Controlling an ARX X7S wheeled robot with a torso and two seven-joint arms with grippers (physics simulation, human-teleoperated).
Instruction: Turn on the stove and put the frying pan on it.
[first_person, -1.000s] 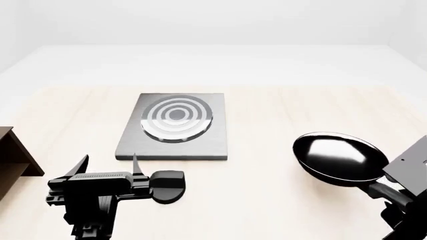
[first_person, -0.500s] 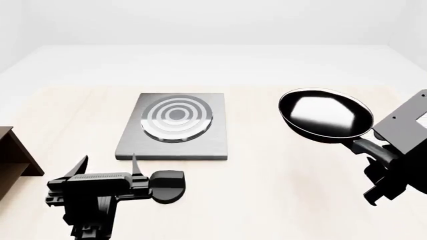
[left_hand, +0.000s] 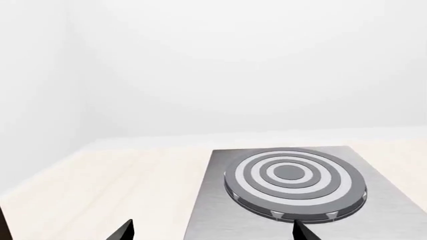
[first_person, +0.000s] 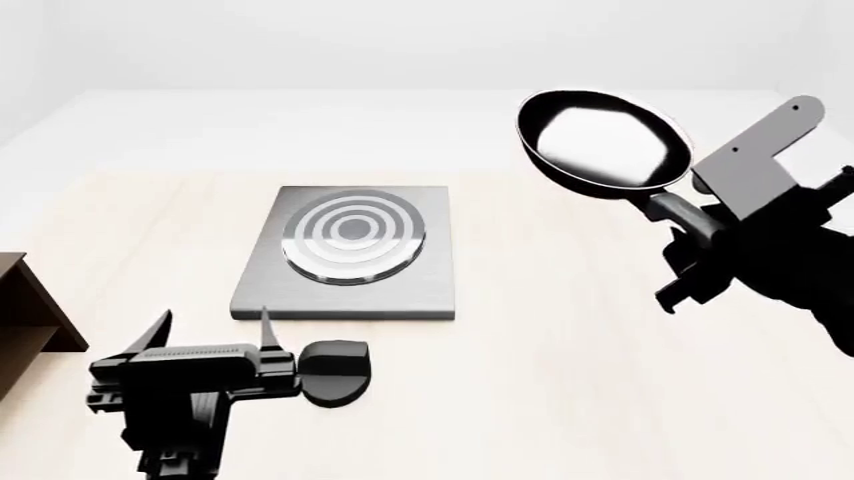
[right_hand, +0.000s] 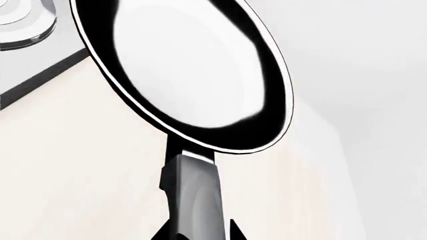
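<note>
The stove (first_person: 350, 255) is a flat grey plate with a ringed burner (first_person: 354, 235) on the light wooden table; it also shows in the left wrist view (left_hand: 293, 185). Its small round black knob (first_person: 334, 372) lies apart, near the plate's front edge. My left gripper (first_person: 214, 328) is open and empty, just left of the knob, fingertips (left_hand: 127, 231) toward the stove. My right gripper (first_person: 687, 255) is shut on the frying pan's long handle (right_hand: 193, 195). The black glossy frying pan (first_person: 603, 140) hangs high in the air, right of the stove, and fills the right wrist view (right_hand: 183, 65).
A dark brown wooden shelf (first_person: 27, 310) stands at the table's left edge, left of my left arm. A white wall runs behind the table.
My right arm has lifted the frying pan off the table, up and leftward toward the stove. The left arm and the knob have not moved.
</note>
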